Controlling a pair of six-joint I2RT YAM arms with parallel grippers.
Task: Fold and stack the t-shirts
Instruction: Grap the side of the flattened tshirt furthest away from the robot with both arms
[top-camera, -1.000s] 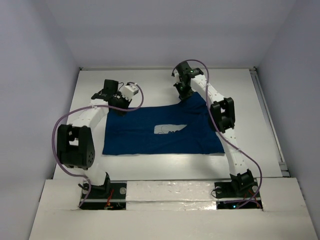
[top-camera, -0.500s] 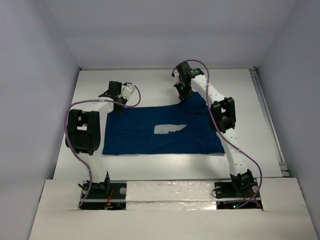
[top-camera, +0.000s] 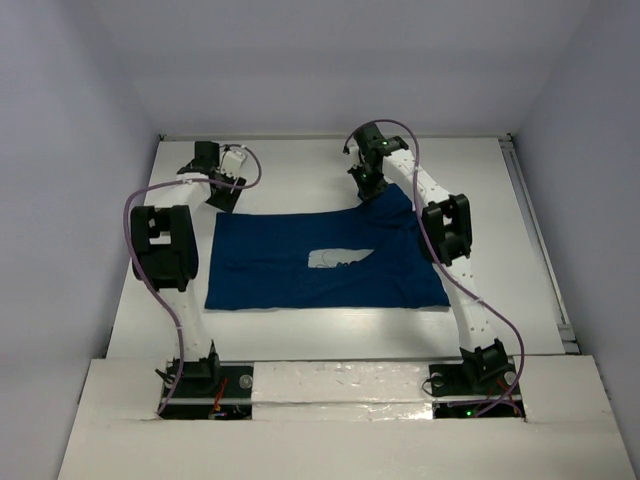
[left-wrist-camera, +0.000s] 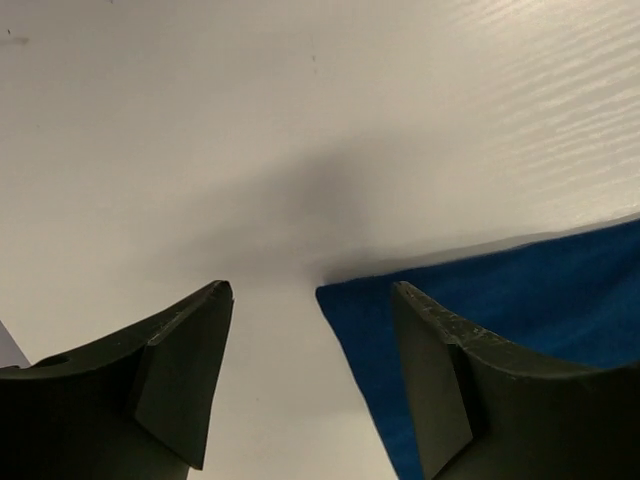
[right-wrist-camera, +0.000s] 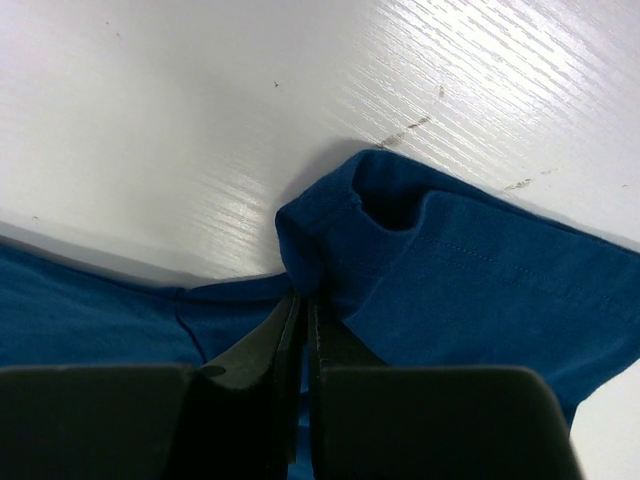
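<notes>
Left tool (left-wrist-camera: 311, 296) sprung open, t-shirt (left-wrist-camera: 500, 300) corner beneath, right tool (right-wrist-camera: 302, 300) pinching cloth

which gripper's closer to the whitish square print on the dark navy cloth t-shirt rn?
Right. The right gripper pinches the dark navy cloth t-shirt at its far edge, just beyond the whitish print. The left gripper is open at the far-left corner, farther off.

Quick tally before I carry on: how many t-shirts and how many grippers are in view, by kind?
t-shirt, dark blue: 1
Grippers: 2, the left gripper open and the right gripper shut on the t-shirt's far edge
Total: 3
</notes>
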